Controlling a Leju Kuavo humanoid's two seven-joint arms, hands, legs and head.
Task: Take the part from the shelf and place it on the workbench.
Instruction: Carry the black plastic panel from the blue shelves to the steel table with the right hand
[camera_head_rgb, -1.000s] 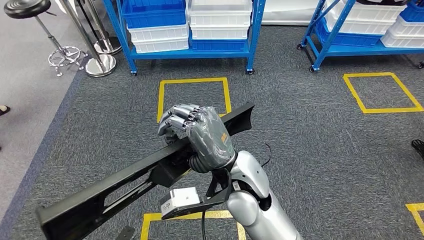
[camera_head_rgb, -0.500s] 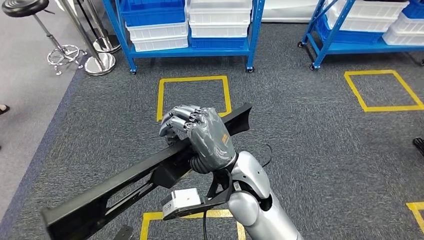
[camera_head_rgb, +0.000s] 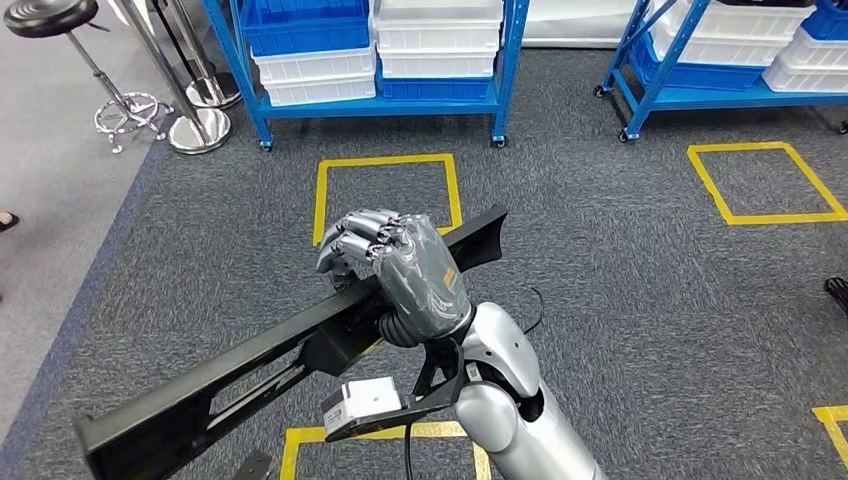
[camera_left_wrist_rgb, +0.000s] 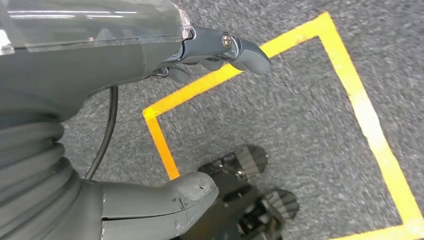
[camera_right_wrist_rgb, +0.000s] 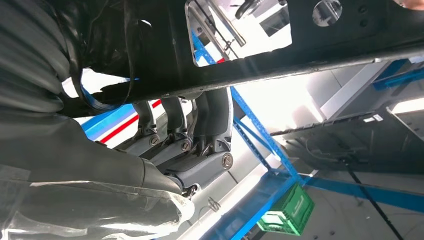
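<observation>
With our right hand clenched around the long black slotted part, held over the carpet in front of the blue shelf, and our left hand hanging loose and empty, we should keep the bar level while carrying.

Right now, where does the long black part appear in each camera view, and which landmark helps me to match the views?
Head view: the long black part runs diagonally from lower left to centre, gripped by the right hand.
Left wrist view: not in it; the left hand hangs over the carpet.
Right wrist view: it crosses the upper picture, with fingers wrapped around it.
Shared landmark: the blue shelf frame.
</observation>
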